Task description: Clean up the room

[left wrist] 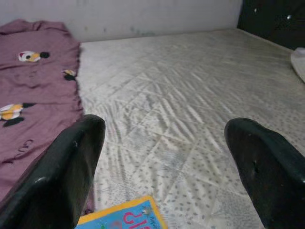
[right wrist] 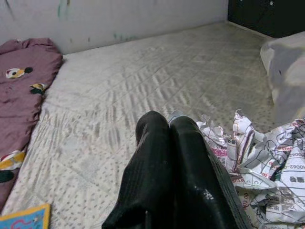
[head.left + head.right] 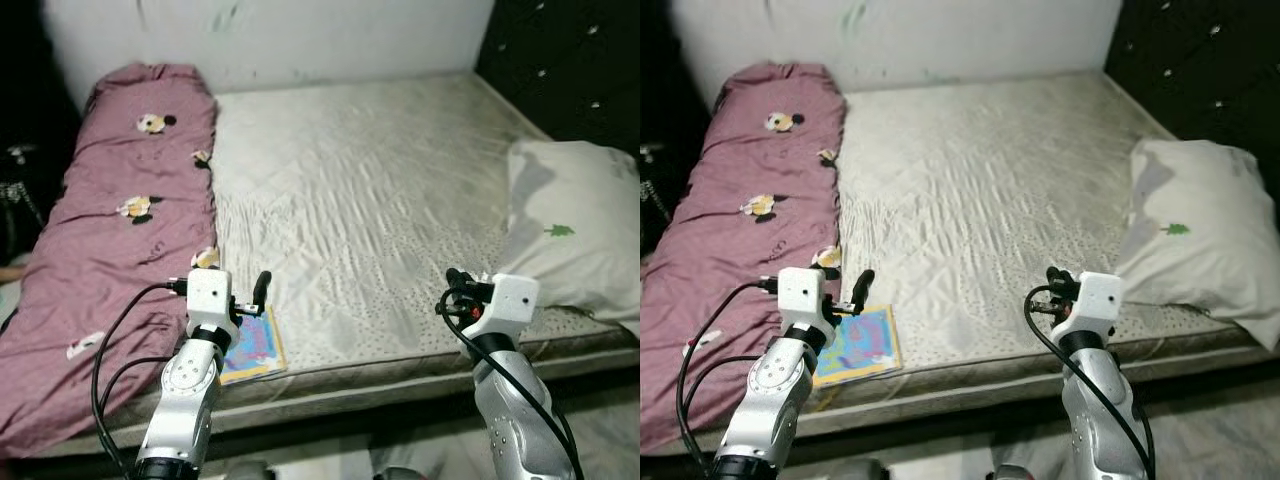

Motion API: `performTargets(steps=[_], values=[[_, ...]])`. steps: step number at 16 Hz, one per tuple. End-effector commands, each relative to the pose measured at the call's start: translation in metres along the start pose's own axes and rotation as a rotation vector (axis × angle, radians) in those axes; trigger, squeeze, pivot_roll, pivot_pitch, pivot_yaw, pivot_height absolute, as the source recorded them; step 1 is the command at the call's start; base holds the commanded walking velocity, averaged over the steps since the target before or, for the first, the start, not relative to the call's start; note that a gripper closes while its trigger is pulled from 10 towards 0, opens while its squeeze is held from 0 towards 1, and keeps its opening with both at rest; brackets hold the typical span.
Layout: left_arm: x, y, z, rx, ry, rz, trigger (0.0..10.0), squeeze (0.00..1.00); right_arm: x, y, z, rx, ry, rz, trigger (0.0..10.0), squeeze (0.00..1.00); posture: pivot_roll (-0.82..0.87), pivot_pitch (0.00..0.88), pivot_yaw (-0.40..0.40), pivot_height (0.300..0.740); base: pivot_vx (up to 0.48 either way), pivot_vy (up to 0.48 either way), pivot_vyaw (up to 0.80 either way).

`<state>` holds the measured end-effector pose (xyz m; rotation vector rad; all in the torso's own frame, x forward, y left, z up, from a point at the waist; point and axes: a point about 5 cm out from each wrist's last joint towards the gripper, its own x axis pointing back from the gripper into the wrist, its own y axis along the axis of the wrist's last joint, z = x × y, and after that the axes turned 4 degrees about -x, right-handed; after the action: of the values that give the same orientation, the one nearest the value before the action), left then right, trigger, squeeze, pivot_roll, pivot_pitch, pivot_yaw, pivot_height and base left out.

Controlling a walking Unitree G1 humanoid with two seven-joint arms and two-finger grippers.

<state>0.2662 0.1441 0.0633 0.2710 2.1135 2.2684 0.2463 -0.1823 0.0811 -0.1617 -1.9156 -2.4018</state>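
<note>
Two pincers hover over the bed (image 3: 380, 190): left pincer (image 1: 167, 157) spread above the picture book (image 3: 252, 348) at six o'clock, right pincer (image 2: 174, 167) pressed together on crumpled newspaper (image 2: 259, 162).

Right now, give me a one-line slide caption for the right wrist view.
Shut right end effector holding crumpled printed paper above the bare mattress.

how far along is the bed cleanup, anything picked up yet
Early on. Looking done: the purple blanket lies flat along the bed's left side and the pillow sits at the right edge. In hand: the right gripper is shut, with crumpled printed paper held between its fingers. Left: the colourful book on the mattress near edge, under the open left gripper.
</note>
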Motion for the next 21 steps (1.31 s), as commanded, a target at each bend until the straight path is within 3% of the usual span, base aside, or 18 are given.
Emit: performTargets(steps=[1,9,21], values=[[0.0012,-0.0006,0.0101,-0.019,0.021,0.008,10.0,0.0,-0.001,0.0019,0.0082,-0.007,0.026,-0.009,10.0,0.0,-0.07,0.032,0.027,0.74,0.0,0.277,0.0],[0.0024,0.0031,0.0045,0.016,-0.046,-0.024,10.0,0.0,-0.0015,0.001,0.0108,0.003,0.045,-0.006,10.0,0.0,-0.07,0.024,0.027,0.74,0.0,0.0,0.0],[0.0033,0.0009,0.0028,0.025,-0.043,-0.015,10.0,0.0,-0.0005,-0.0006,0.0093,0.013,0.05,0.003,10.0,0.0,-0.07,0.024,0.018,0.74,0.0,0.448,0.0]])
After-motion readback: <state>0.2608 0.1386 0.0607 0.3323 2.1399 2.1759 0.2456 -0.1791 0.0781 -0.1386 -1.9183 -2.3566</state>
